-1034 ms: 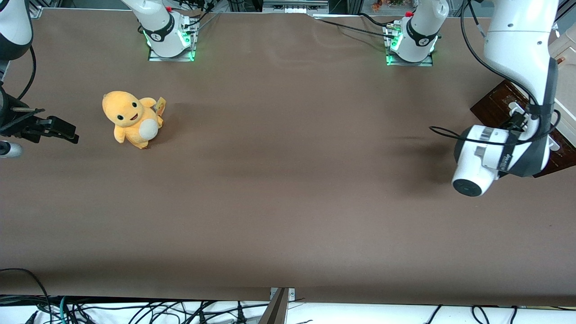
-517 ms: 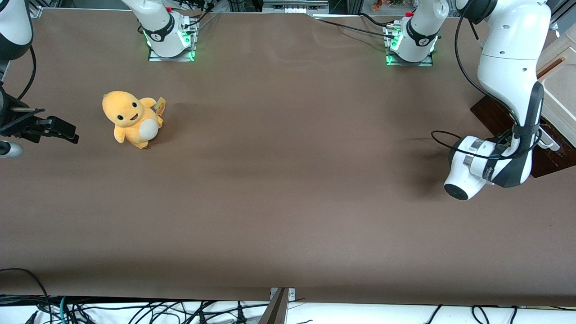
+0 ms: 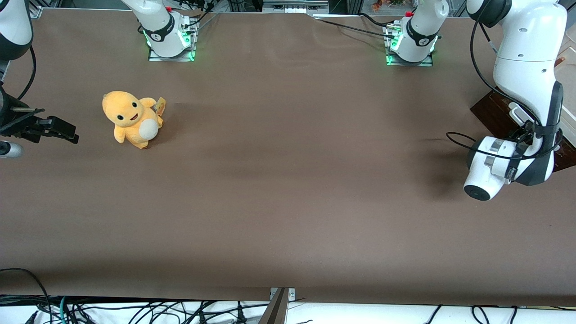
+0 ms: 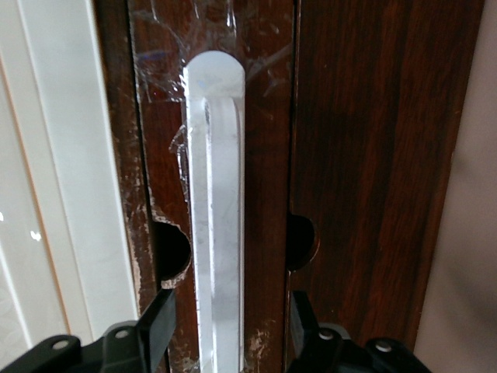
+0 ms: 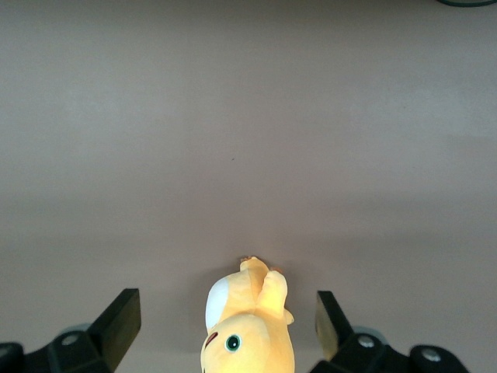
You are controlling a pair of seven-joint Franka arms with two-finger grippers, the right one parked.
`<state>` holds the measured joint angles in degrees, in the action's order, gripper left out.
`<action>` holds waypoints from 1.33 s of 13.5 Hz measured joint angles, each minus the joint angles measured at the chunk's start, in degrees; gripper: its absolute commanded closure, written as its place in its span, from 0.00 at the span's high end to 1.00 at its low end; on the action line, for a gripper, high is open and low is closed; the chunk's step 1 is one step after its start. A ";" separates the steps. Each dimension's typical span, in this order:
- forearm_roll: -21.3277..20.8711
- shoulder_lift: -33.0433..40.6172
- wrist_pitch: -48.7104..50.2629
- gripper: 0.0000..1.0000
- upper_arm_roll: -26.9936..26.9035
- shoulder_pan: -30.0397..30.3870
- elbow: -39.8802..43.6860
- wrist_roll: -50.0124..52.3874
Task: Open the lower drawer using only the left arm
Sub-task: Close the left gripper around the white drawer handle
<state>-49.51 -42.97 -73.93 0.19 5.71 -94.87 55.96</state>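
Gripper [image 4: 225, 334] fingers [image 4: 159, 322] are spread either side of the white handle [image 4: 216, 194] on the drawer [image 4: 365, 155], at the working arm's end of the table [image 3: 288, 180]. If closed off-centre, the bar could be missed or a finger jammed against the wood. From the front, the gripper is hidden by the left arm [image 3: 526, 90], and the drawer is cut off at the frame edge.

the left arm [image 3: 524, 63] is chunky glossy white shells with dark grey bands at the joints, a thin black cable looping off it, and a round dark cap on the end of one link. its gripper [image 4: 225, 342] is black, with silver screws and flat black fingers [image 4: 159, 330].
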 measured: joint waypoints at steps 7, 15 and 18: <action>0.00 -0.34 -0.02 0.48 0.01 1.27 -0.02 0.00; -0.13 -0.24 -0.34 0.21 0.01 1.29 0.70 0.03; -0.20 -0.16 -0.22 0.20 -0.01 1.29 0.75 0.03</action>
<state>-49.70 -43.13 -74.15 0.18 6.99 -94.12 55.99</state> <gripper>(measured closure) 0.793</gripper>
